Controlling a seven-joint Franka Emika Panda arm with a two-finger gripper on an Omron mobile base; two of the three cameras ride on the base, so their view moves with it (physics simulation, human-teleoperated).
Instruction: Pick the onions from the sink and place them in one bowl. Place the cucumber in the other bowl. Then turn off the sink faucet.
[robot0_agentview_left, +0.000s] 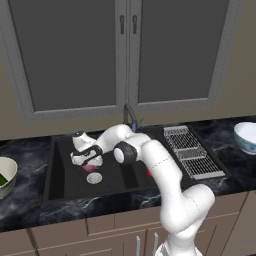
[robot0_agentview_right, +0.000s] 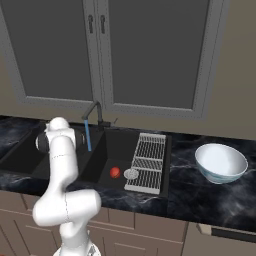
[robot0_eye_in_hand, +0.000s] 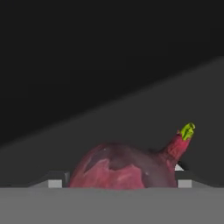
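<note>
A dark marbled surface (robot0_agentview_left: 30, 210) is seen in the left base view beneath grey cabinet doors (robot0_agentview_left: 65, 55), with the black sink (robot0_agentview_left: 62, 175) set into it. The gripper (robot0_agentview_left: 88, 165) is lowered into the left basin, just above a dull pinkish-red onion (robot0_agentview_left: 90, 168) that lies beside a round silver drain (robot0_agentview_left: 94, 177). A sliver of the bright red-orange onion (robot0_agentview_left: 149, 173) is visible behind the arm in the right basin. A metal rack (robot0_agentview_left: 191, 151) rests over the sink's right edge. At the left edge, the cream bowl (robot0_agentview_left: 6, 175) is seen with the green cucumber (robot0_agentview_left: 3, 180) inside it. The white bluish bowl (robot0_agentview_left: 246, 136) stands at the far right on the surface.

In the right base view, a stream of blue water (robot0_agentview_right: 88, 135) is seen running from the dark faucet (robot0_agentview_right: 95, 112). The red-orange onion (robot0_agentview_right: 115, 172) lies in the right basin next to a drain (robot0_agentview_right: 131, 174). The white bowl (robot0_agentview_right: 221, 163) stands well apart on the surface, beyond the rack (robot0_agentview_right: 147, 161).

In the hand view, the pinkish-red onion (robot0_eye_in_hand: 120, 168) is seen close between the 2 fingertips (robot0_eye_in_hand: 54, 183), its green-tipped stalk pointing up to the right. The fingertips stand at either side of the onion; whether it is gripped cannot be told.
</note>
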